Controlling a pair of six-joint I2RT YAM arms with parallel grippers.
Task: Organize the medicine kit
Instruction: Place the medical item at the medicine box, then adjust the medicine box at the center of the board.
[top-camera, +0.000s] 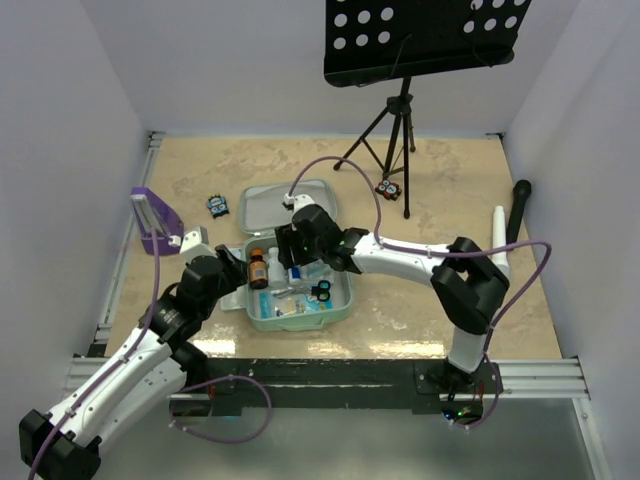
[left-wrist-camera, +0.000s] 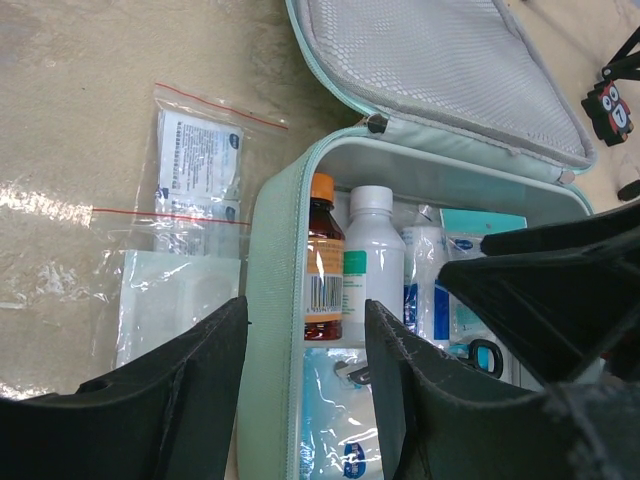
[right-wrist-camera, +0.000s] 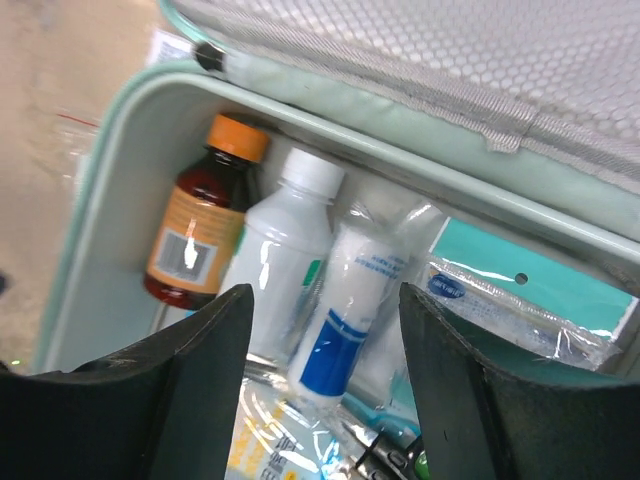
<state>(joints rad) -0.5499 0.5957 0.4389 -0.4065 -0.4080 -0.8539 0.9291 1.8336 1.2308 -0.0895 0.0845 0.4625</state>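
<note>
Medicine kit (top-camera: 350, 297) is seen open at table ctr, lid (top-camera: 265, 210) laid back flat toward the far wall. L gripper (left-wrist-camera: 305, 310) is held just outside the kit's left wall, spread w/ a gap shown between the fingers; no clamp is seen. R gripper (right-wrist-camera: 325, 295) is held released just above the back row, w/ amber bottle (right-wrist-camera: 200, 225), white bottle (right-wrist-camera: 285, 250) and gauze roll (right-wrist-camera: 350, 300) below its fingers, nothing grasped. Zip bag (left-wrist-camera: 195, 170) is laid on the table (top-camera: 480, 190) beside that left wall. Bare tabletop is shown right of the kit; purple stand (top-camera: 152, 222) is placed near the left edge.
</note>
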